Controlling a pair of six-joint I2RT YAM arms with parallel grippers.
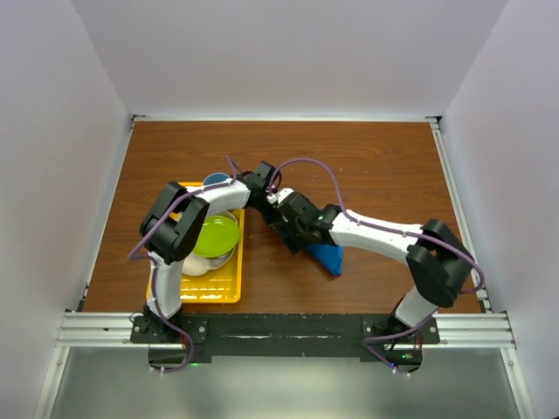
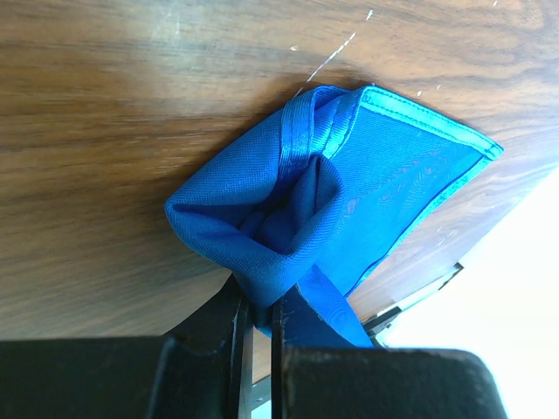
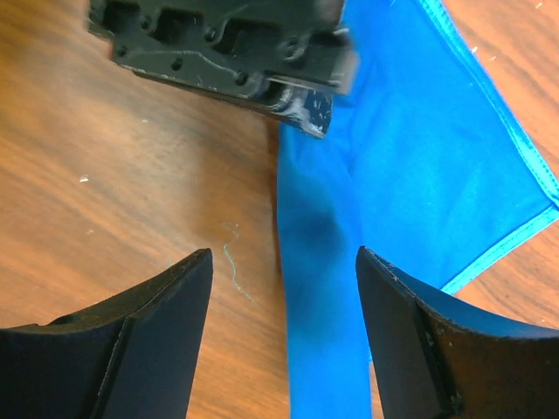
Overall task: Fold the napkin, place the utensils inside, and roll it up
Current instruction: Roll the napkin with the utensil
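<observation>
Right gripper [image 3: 284, 301] stands with its two black fingers well apart, to the right of the yellow plastic tray [image 1: 223, 295]. A strip of the bright blue cloth napkin [image 2: 367, 183] runs beneath the gap between them. The napkin lies bunched and partly folded on the brown wooden table [image 1: 376, 166], also right of the tray. Just beyond, the left gripper [image 2: 260, 319] is clamped on a gathered fold of the cloth. In the tray sits a round lime-green dish [image 1: 214, 234], and a small blue cup [image 1: 215, 180] stands at the tray's far end.
</observation>
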